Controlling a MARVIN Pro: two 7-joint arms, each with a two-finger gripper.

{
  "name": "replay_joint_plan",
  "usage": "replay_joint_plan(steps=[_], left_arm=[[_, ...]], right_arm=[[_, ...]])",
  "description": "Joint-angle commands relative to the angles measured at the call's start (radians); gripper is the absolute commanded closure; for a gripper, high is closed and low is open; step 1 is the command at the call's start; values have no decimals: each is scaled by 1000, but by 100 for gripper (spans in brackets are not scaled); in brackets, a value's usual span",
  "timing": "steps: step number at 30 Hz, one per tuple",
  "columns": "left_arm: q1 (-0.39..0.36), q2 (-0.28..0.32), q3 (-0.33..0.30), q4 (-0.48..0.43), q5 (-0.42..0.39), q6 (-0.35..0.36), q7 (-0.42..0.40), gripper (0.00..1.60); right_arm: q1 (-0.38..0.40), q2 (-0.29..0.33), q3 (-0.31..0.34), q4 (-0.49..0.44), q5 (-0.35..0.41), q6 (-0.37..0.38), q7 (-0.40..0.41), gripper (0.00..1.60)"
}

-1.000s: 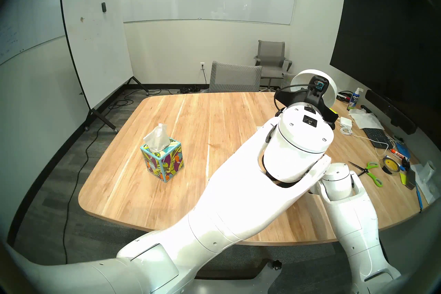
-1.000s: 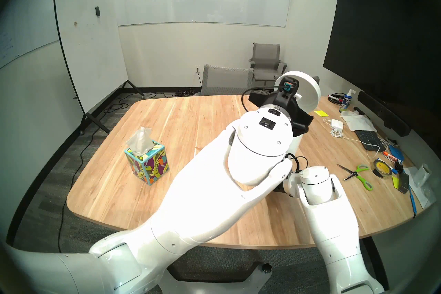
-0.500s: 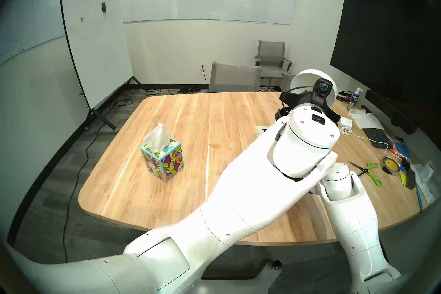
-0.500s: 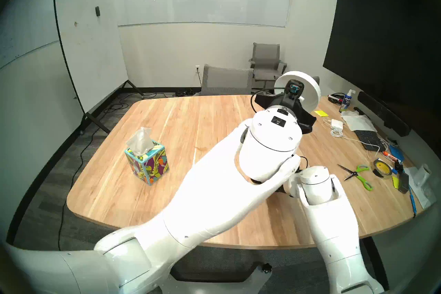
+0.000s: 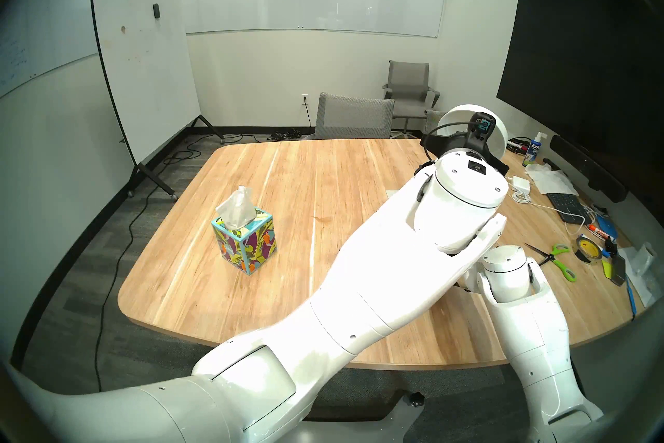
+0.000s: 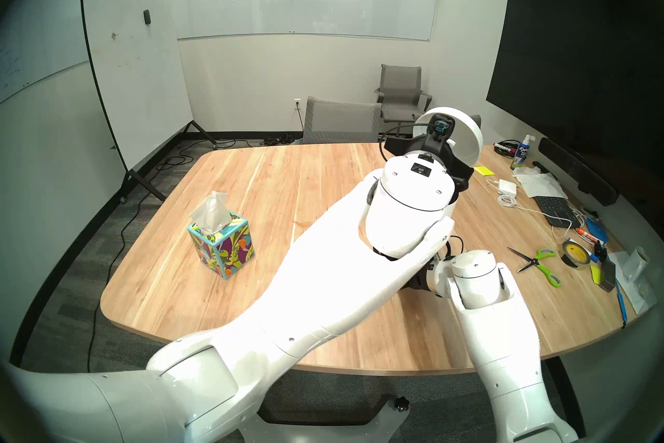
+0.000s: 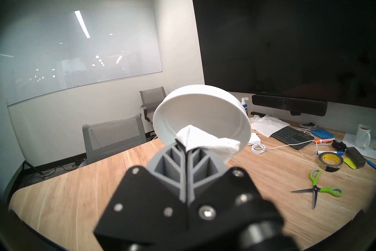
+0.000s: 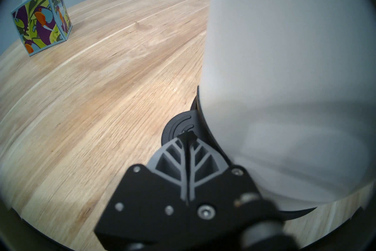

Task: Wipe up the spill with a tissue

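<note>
My left gripper (image 7: pixel 184 147) is shut on the crumpled white tissue (image 7: pixel 205 143). It holds the tissue up in front of the raised white lid (image 7: pixel 201 114) of a white bin at the table's far right. In the head views my left wrist hides those fingers, and only the lid (image 5: pixel 467 122) shows behind it. My right gripper (image 8: pixel 188 135) is shut, with its tips against a black round pedal (image 8: pixel 175 128) at the foot of the bin body (image 8: pixel 284 61). No spill shows on the wood, mid-table.
A leaf-print tissue box (image 5: pixel 246 242) with a sheet sticking out stands on the left of the wooden table (image 5: pixel 251 287). Green scissors (image 5: pixel 555 257), a tape roll (image 5: pixel 587 248), a keyboard (image 5: pixel 566 203), a charger and a spray bottle (image 5: pixel 535 149) crowd the right edge. Grey chairs stand beyond.
My left arm has swung right and stretched further towards the bin, carrying the tissue closer to the open lid. The right arm has stayed put.
</note>
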Motion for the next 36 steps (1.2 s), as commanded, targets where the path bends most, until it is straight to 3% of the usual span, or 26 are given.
replay_joint_plan(steps=[1, 28, 36], left_arm=[[-55, -57, -12, 13, -3, -24, -2, 160], [-107, -122, -30, 163, -19, -89, -1, 160], [-89, -120, -23, 197, -21, -123, 3, 160]], right_arm=[[-27, -8, -18, 11, 1, 8, 11, 160], [-27, -9, -16, 11, -2, 8, 14, 160], [-27, -10, -16, 11, -3, 8, 15, 160]])
